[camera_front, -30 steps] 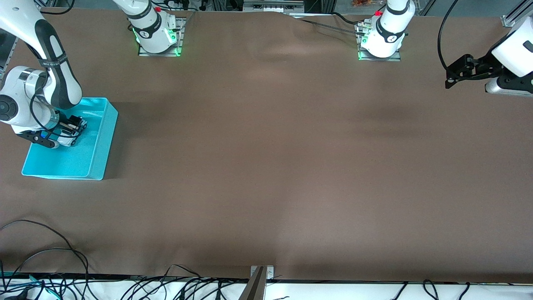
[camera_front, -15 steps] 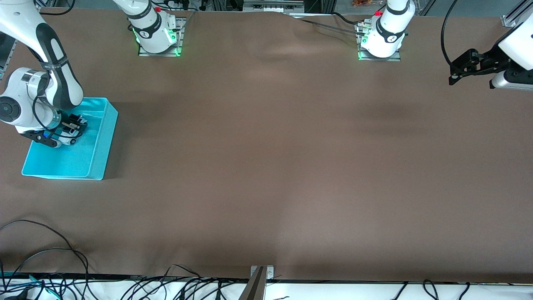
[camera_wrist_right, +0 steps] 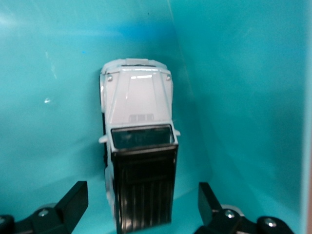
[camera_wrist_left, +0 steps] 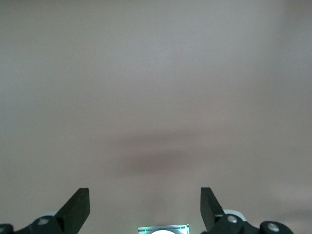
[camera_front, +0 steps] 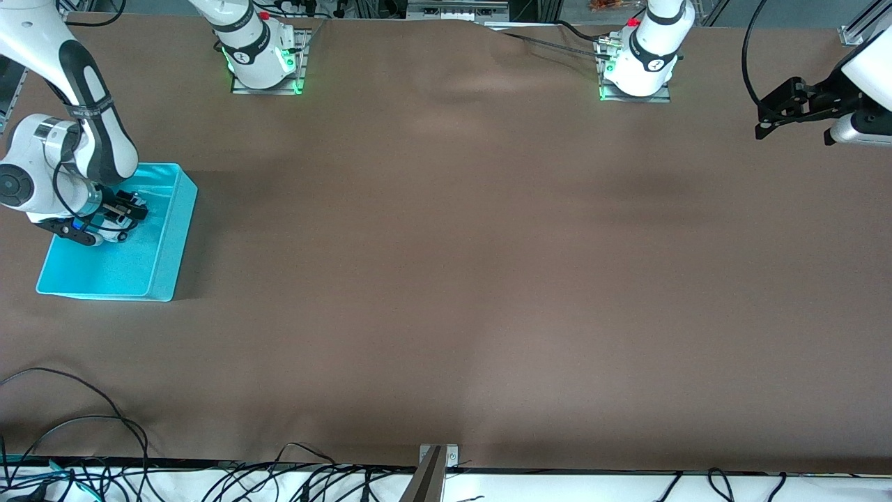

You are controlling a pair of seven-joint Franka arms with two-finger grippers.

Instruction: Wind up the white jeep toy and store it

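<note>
Item one: the turquoise bin [camera_front: 167, 240] is sitting on the brown table [camera_front: 446, 279] at the right arm's end.

Item two: the white jeep toy [camera_wrist_right: 139, 146] is lying inside that bin on its wheels, black roof up, close beside one of the bin's walls. In the right wrist view its white bonnet is pointing away from the camera. From the front camera it is mostly hidden under the gripper.

Item three: the right gripper [camera_front: 118, 217] is hanging low inside the bin, directly over the jeep. Its fingers [camera_wrist_right: 73, 202] are standing apart, one on either side of the toy's roof end, with turquoise showing between each fingertip and the car, so nothing is being gripped.

Item four: the left gripper [camera_front: 780, 111] is waiting up in the air over the left arm's end of the table, near the table's edge. Its fingers [camera_wrist_left: 78, 209] are spread wide and holding nothing; only bare brown table is showing under them.

Item five: loose black cables [camera_front: 83, 446] are trailing along the table edge nearest the front camera.
</note>
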